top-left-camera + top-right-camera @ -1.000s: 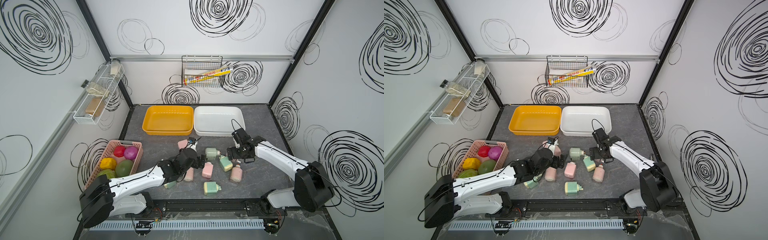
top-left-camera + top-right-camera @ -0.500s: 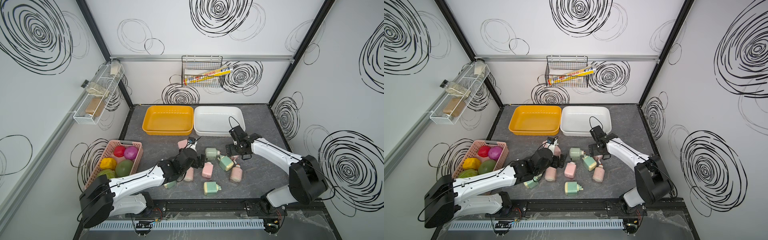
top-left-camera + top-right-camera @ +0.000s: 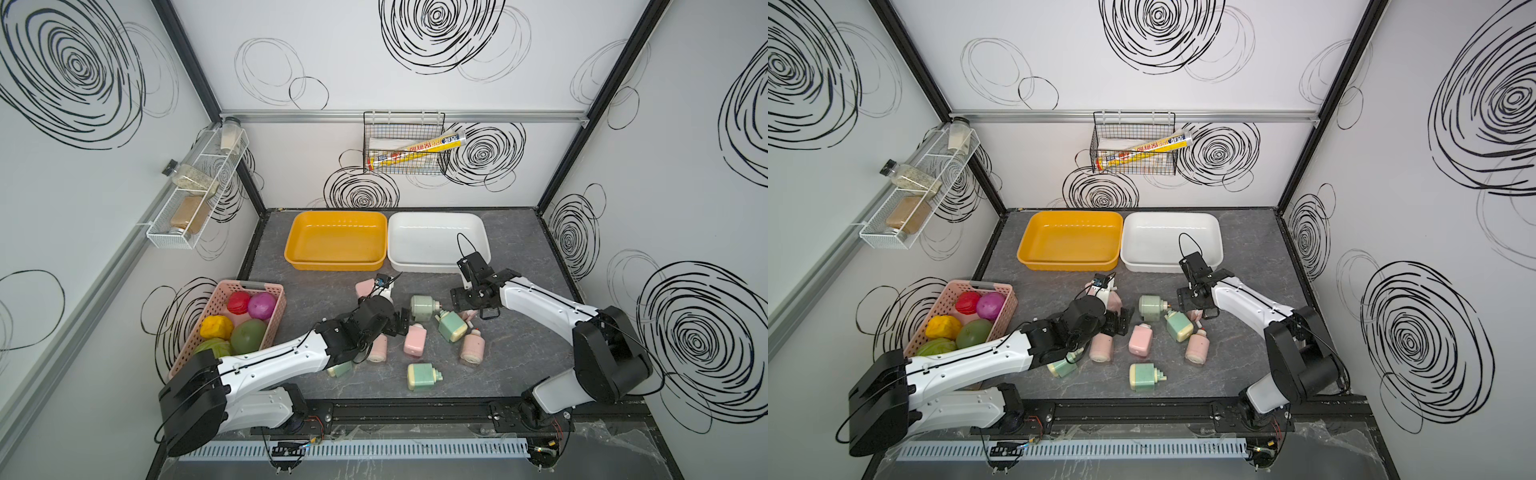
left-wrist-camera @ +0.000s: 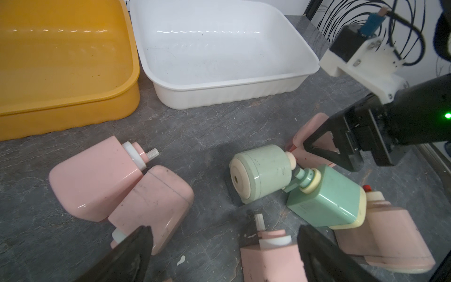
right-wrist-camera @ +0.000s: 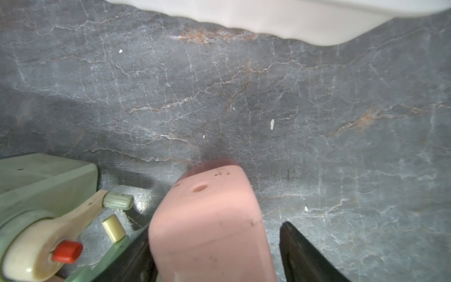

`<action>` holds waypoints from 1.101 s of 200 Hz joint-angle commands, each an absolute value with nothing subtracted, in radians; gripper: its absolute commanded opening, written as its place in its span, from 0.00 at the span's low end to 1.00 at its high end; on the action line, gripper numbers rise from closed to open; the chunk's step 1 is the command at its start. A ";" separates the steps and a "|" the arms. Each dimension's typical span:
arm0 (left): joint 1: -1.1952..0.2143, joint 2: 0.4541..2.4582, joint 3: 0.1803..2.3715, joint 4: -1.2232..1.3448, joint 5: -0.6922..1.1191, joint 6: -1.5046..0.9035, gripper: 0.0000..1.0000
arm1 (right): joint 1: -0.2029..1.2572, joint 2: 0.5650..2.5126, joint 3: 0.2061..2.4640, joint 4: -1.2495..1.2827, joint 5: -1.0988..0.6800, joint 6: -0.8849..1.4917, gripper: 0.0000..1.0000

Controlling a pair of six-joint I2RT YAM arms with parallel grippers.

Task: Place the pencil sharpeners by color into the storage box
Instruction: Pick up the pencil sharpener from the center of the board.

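Both top views show your right jaws low at the bench's three o'clock, straddling a pink sharpener [image 3: 469, 316]. The white box [image 3: 436, 217] sits at its eleven o'clock.

Right wrist: the jaws have just narrowed around that pink sharpener [image 5: 210, 224]. One side is not yet touching, so the lift looks close.

Left wrist: your left jaws are wide apart and empty above another pink sharpener [image 4: 268, 254].

Six pink pencil sharpeners [image 3: 414, 340] and four mint-green pencil sharpeners [image 3: 422, 376] lay scattered just in front of the one white tray [image 3: 424, 267], one yellow tray [image 3: 332, 264] sat right beside it, and five toy fruits [image 3: 248, 334] filled one pink basket [image 3: 206, 318] well off from it.
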State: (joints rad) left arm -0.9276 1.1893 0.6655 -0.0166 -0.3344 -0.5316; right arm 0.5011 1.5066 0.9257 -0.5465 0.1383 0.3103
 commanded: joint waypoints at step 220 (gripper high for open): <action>-0.567 1.537 1.057 0.008 -0.308 -0.503 0.99 | 0.286 1.399 1.174 -0.292 -0.070 0.240 0.48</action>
State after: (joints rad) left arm -0.6060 1.4803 0.9977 -0.0269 -0.3225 -0.5304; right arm 0.3332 1.3388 1.1275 -0.3969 0.0051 0.2661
